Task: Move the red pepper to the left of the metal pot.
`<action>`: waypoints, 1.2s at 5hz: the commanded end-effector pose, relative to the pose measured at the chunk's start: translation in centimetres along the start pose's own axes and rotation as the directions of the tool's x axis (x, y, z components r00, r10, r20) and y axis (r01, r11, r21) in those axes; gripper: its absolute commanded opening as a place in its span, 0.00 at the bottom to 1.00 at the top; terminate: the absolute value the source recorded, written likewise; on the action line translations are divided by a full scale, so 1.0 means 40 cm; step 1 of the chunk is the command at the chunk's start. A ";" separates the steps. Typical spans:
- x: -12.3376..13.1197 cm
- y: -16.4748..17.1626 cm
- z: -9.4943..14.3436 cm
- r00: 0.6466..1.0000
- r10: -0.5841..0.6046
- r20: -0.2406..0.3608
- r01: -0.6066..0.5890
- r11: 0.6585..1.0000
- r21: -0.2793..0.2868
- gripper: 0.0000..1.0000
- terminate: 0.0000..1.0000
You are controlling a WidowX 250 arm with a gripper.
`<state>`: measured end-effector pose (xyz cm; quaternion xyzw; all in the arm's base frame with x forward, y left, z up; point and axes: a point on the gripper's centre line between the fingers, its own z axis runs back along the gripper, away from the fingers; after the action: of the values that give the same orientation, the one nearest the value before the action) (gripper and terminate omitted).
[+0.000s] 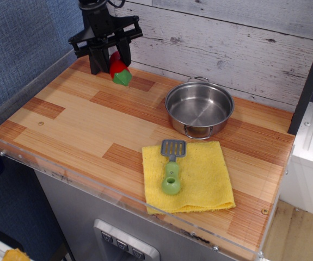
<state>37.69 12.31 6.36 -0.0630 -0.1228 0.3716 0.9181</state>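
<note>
My black gripper is at the back left of the wooden counter and is shut on the red pepper, whose green stem cap points down, just above the wood. The metal pot, shiny and round with two small loop handles, stands empty at the back right of the counter, well to the right of the pepper.
A yellow cloth lies at the front right with a green-handled toy spatula on it. A dark post stands right behind the gripper. A clear plastic rim runs along the counter's edges. A plank wall closes the back.
</note>
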 end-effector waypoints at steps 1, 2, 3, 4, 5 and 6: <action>-0.001 -0.005 -0.033 0.995 -0.017 0.102 0.021 0.999 -0.040 0.00 0.00; -0.009 -0.032 -0.069 0.994 -0.042 0.099 0.044 0.999 -0.015 0.00 0.00; -0.023 -0.052 -0.104 0.997 -0.033 0.064 0.035 0.999 -0.024 0.00 0.00; -0.037 -0.058 -0.120 0.999 -0.027 0.047 0.028 0.999 -0.023 0.00 0.00; -0.038 -0.066 -0.109 0.999 -0.011 0.046 0.012 1.000 -0.009 1.00 0.00; -0.044 -0.074 -0.098 0.999 0.017 0.048 -0.016 0.999 -0.029 1.00 0.00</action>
<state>40.07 8.92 1.42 -0.0678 -0.1324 0.3833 0.9116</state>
